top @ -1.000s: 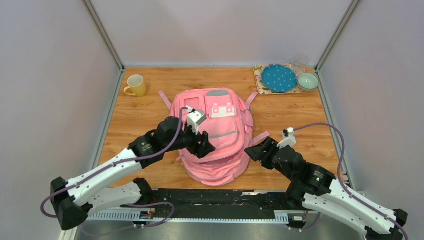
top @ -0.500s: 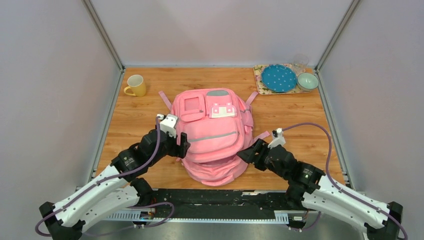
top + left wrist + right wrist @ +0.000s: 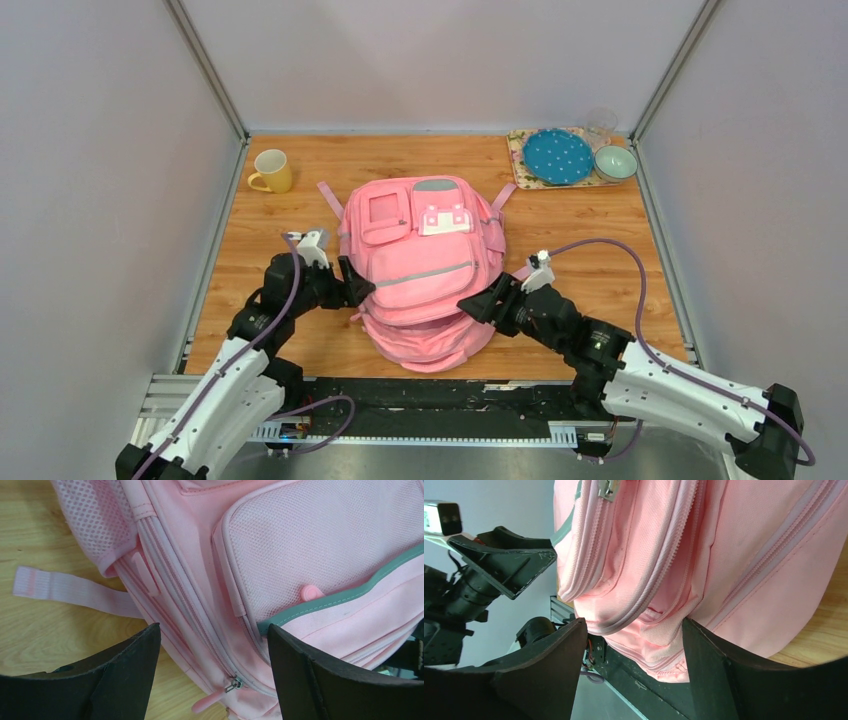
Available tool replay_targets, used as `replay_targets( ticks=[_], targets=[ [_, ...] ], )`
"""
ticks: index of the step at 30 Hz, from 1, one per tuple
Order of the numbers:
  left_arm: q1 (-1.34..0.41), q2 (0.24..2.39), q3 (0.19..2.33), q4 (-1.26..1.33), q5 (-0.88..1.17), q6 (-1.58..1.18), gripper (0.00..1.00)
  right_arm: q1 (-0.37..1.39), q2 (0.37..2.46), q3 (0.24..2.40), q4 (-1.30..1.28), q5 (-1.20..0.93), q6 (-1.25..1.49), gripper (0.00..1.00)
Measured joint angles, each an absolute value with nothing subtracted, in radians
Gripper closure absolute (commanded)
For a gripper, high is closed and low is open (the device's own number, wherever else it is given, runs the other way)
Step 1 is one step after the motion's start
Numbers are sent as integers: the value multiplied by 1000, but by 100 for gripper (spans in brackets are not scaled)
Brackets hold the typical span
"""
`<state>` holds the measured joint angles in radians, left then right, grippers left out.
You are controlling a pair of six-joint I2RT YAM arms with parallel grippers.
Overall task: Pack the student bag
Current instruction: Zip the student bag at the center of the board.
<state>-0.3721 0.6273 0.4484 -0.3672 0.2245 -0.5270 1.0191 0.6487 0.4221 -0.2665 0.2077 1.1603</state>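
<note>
The student bag (image 3: 420, 265), a large pink backpack, lies face up in the middle of the wooden table, one compartment unzipped. My left gripper (image 3: 352, 287) is open at the bag's left side, low over the table. In the left wrist view its jaws (image 3: 212, 647) straddle the side zipper, whose pink pull tab (image 3: 210, 702) hangs between them untouched. My right gripper (image 3: 477, 305) is open at the bag's right lower side. In the right wrist view (image 3: 631, 635) the bag's bulging bottom seams (image 3: 659, 645) lie between the fingers, not pinched.
A yellow mug (image 3: 272, 171) stands at the back left. At the back right a patterned tray (image 3: 520, 150) carries a blue dotted plate (image 3: 558, 157), a pale bowl (image 3: 615, 162) and a clear glass (image 3: 600, 124). Loose pink straps (image 3: 328, 200) trail from the bag. Walls close in both sides.
My left gripper came off the top of the bag, swung down to its left side and opened wider. My right gripper slid left up against the bag's right side.
</note>
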Motion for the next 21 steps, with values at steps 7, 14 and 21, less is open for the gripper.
replay_targets(
  ticks=[7,14,21],
  targets=[
    [-326,639,371,-232,395,-597,21,1023,623,376,-256,232,1200,27],
    [-325,642,334,-157,452,-627,48,1025,645,341,-250,260,1235,35],
    [-324,643,294,-92,479,-652,89,1021,699,374,-245,275,1202,47]
  ],
)
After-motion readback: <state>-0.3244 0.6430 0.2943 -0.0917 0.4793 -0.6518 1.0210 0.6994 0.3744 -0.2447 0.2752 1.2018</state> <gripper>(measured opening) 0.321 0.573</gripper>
